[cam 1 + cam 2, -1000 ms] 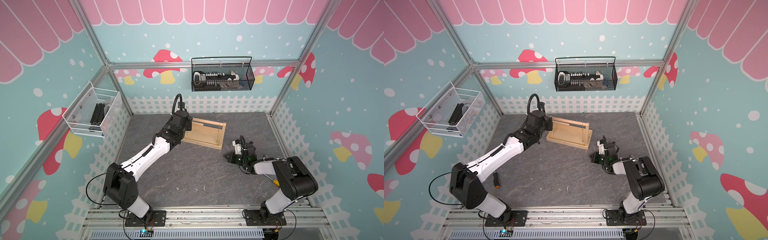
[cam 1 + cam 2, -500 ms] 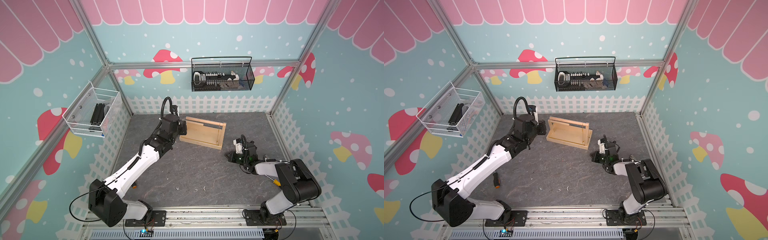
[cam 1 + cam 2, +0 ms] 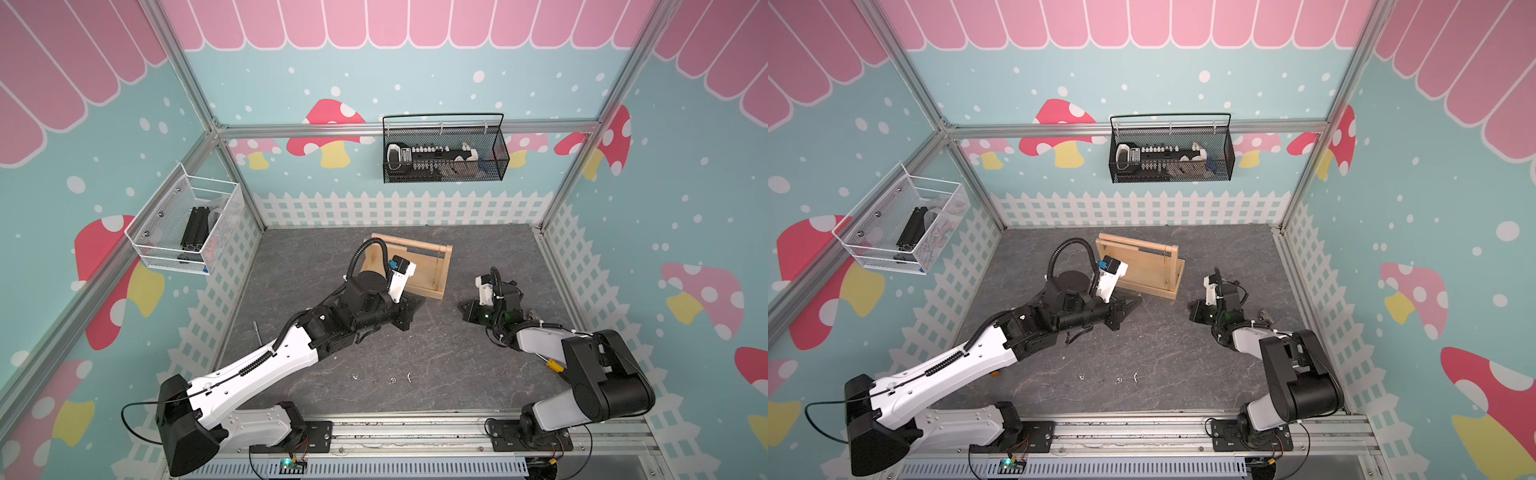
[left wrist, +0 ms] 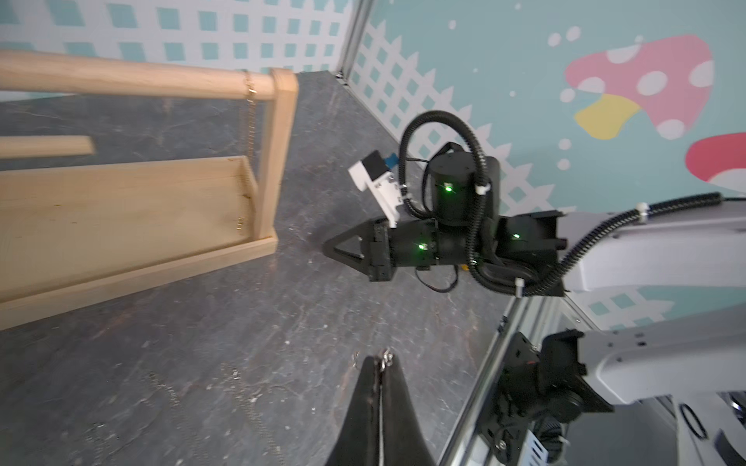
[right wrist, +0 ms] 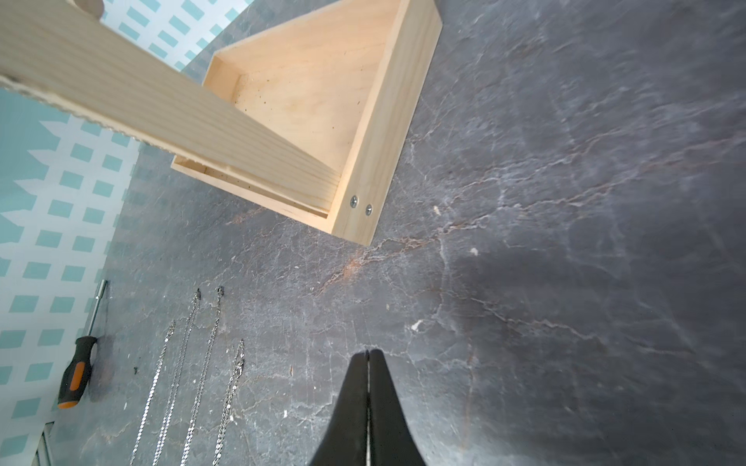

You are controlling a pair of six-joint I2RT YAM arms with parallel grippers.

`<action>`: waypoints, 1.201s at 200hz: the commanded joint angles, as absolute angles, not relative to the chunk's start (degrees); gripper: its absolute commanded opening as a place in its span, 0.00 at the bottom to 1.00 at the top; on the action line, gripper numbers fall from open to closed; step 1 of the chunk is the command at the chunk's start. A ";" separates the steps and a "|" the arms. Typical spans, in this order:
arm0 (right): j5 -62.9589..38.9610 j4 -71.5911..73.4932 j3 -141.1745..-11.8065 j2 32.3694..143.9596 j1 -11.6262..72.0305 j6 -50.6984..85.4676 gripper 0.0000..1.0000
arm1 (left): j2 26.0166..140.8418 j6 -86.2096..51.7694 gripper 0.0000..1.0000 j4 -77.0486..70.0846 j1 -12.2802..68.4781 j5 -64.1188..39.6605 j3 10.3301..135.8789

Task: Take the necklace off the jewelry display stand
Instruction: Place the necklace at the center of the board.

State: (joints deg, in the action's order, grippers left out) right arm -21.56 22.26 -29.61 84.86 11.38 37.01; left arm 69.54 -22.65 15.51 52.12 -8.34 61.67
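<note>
The jewelry display stand (image 3: 419, 270) (image 3: 1142, 274) (image 4: 121, 210) (image 5: 315, 80) is pale wood and sits at the back middle of the grey floor. A gold necklace (image 4: 249, 121) (image 3: 437, 266) hangs from its top dowel by the right end board. My left gripper (image 3: 417, 301) (image 3: 1133, 301) (image 4: 382, 359) is high in front of the stand. It is shut on the clasp of a silver necklace (image 4: 386, 356). Silver chain strands (image 5: 210, 355) show in the right wrist view. My right gripper (image 3: 461, 307) (image 3: 1192, 309) (image 5: 368, 353) faces it from the right, shut and empty.
A black wire basket (image 3: 444, 153) hangs on the back wall and a white mesh basket (image 3: 187, 224) on the left wall. One screwdriver (image 5: 74, 375) lies by the left fence, another (image 3: 552, 363) under the right arm. White crumbs (image 3: 392, 379) dot the front floor.
The left arm left the stand's left end, swung out to the left, then came round in front of the stand. The right arm has hardly moved.
</note>
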 commanded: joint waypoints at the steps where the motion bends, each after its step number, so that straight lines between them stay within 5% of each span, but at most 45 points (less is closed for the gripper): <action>1: -19.18 21.20 -28.05 82.68 10.50 35.92 0.07 | 69.89 -25.31 0.00 12.14 57.40 -11.49 62.48; 81: -17.73 20.84 -27.33 82.25 9.93 34.45 0.07 | 73.83 -25.84 0.00 10.77 69.99 -8.17 63.46; 240: -19.31 22.03 -27.67 84.69 9.68 35.20 0.07 | 69.60 -26.54 0.00 12.46 71.65 1.58 54.97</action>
State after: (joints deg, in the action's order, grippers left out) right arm -18.55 21.43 -28.14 83.15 10.07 34.94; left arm 71.85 -25.65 11.79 71.40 -1.65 56.49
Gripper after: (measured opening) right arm 0.068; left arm 0.049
